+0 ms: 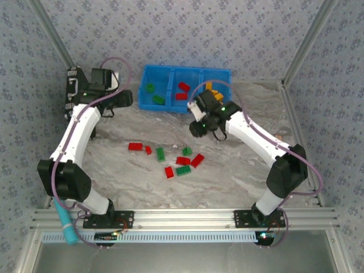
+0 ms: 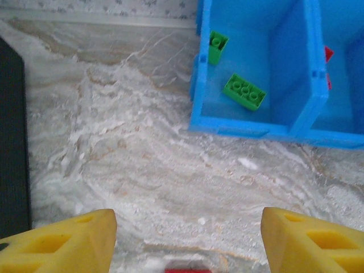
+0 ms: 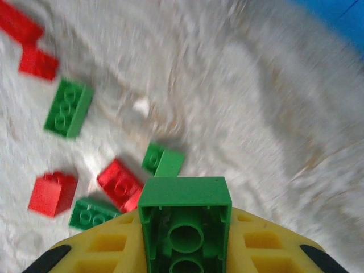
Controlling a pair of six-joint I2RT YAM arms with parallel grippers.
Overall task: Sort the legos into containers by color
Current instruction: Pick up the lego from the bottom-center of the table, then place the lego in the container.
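My right gripper (image 3: 185, 242) is shut on a green brick (image 3: 185, 222), held underside toward the camera above the loose pile. Below it lie green bricks (image 3: 68, 108) (image 3: 163, 160) and red ones (image 3: 120, 185) (image 3: 52, 193). From above, the right gripper (image 1: 197, 128) hovers between the blue bin (image 1: 149, 105) and the scattered red and green legos (image 1: 182, 161). My left gripper (image 2: 187, 239) is open over bare table just left of the bin (image 2: 227, 126). The bin's left compartment holds two green bricks (image 2: 244, 92), the middle holds red (image 1: 183, 87), the right holds orange (image 1: 211, 89).
A black case with a silver handle (image 1: 73, 88) stands at the far left beside the left arm. Patterned walls and metal posts close in the table. A sliver of red (image 2: 187, 269) shows at the bottom edge between the left fingers.
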